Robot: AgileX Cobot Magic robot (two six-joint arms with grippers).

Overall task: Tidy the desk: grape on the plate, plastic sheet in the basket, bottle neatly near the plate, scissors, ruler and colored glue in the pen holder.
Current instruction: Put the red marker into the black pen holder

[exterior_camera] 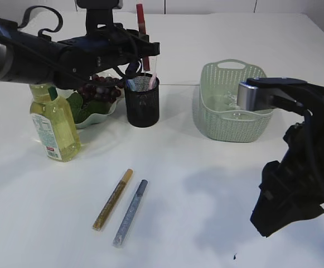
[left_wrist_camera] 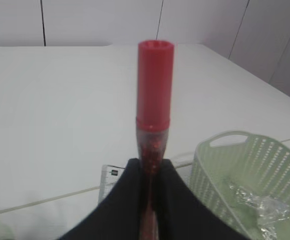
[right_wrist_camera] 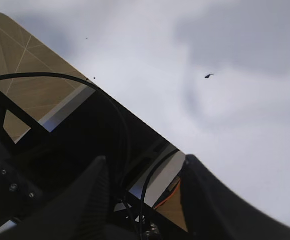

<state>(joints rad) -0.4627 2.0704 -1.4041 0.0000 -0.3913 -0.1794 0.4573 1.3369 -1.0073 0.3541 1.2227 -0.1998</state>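
Note:
My left gripper (exterior_camera: pixel 143 57) (left_wrist_camera: pixel 149 167) is shut on a red glitter glue pen (left_wrist_camera: pixel 154 85) (exterior_camera: pixel 140 19), held upright above the black mesh pen holder (exterior_camera: pixel 142 103). A clear ruler (left_wrist_camera: pixel 109 181) stands in the holder; scissors I cannot make out. A gold glue pen (exterior_camera: pixel 112 200) and a silver one (exterior_camera: pixel 130 213) lie side by side on the table in front. Grapes (exterior_camera: pixel 99 88) rest on the plate (exterior_camera: pixel 97 118). The yellow bottle (exterior_camera: pixel 54 127) stands just left of it. The crumpled plastic sheet (exterior_camera: pixel 231 103) (left_wrist_camera: pixel 257 205) is in the green basket (exterior_camera: pixel 234 125). My right gripper (exterior_camera: pixel 279 209) (right_wrist_camera: pixel 145 159) hangs open and empty at the front right.
The white table (exterior_camera: pixel 206 184) shows bare surface between the two pens and my right arm. The right wrist view looks past the table's front edge at the robot's frame and cables (right_wrist_camera: pixel 60 125) below.

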